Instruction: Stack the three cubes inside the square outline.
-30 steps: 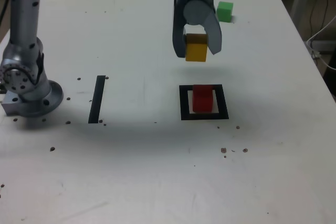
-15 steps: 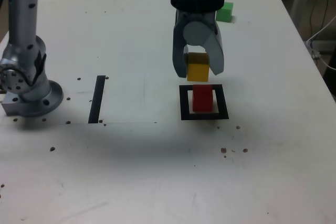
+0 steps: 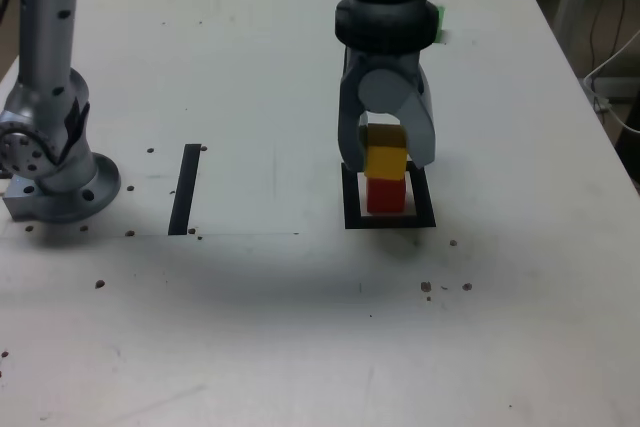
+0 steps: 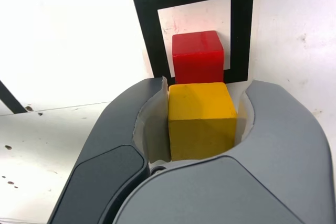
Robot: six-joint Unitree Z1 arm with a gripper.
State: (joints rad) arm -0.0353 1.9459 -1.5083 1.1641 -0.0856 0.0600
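Note:
My gripper (image 3: 387, 159) is shut on the yellow cube (image 3: 385, 160), holding it directly over the red cube (image 3: 385, 194); the two look touching or nearly so. The red cube stands inside the square outline (image 3: 352, 197) of black tape. In the wrist view the yellow cube (image 4: 201, 120) sits clamped between my two grey fingers (image 4: 149, 124), with the red cube (image 4: 198, 56) just beyond it inside the square outline (image 4: 144, 24). The green cube (image 3: 438, 23) shows only as a sliver behind my arm, far back on the table.
The arm's grey base (image 3: 50, 162) stands at the exterior view's left. A straight black tape strip (image 3: 186, 188) lies between the base and the outline. Small dark specks dot the white table (image 3: 300, 327).
My gripper has come down and toward the camera with the yellow cube, from above the table behind the outline to right over the red cube. The red cube has stayed put.

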